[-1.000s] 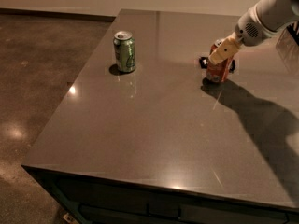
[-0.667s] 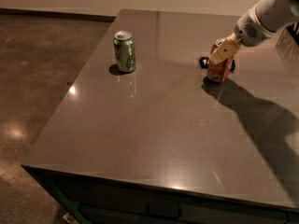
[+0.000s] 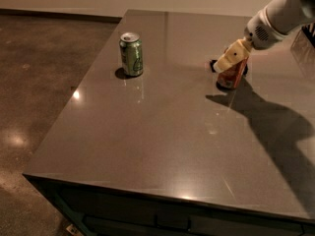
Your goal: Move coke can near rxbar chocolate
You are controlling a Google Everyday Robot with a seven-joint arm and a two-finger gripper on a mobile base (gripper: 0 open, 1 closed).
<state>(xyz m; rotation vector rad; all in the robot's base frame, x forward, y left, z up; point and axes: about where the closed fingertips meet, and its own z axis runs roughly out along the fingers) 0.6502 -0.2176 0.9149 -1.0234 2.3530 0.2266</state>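
A broad dark-grey surface (image 3: 162, 146) fills most of what I can see from here, glossy enough to throw back small spots of the room's light. The robot's white arm (image 3: 280, 16) reaches in from the upper right and lays a long shadow across the right side of the surface.

A green can (image 3: 131, 54) stands upright by itself towards the far left, well apart from everything else. The coke can (image 3: 232, 77) stands over on the far right with its base on the surface. Its top is covered by the pale claw (image 3: 230, 62), which sits down over the upper part of the can, right against it. Whether the claw is actually clamped on the can or merely set around it, I cannot tell from this side.

Just behind the coke can lies the rxbar chocolate (image 3: 213, 66) — a flat black shape, mostly hidden, with dark edges peeking out either side of the can.
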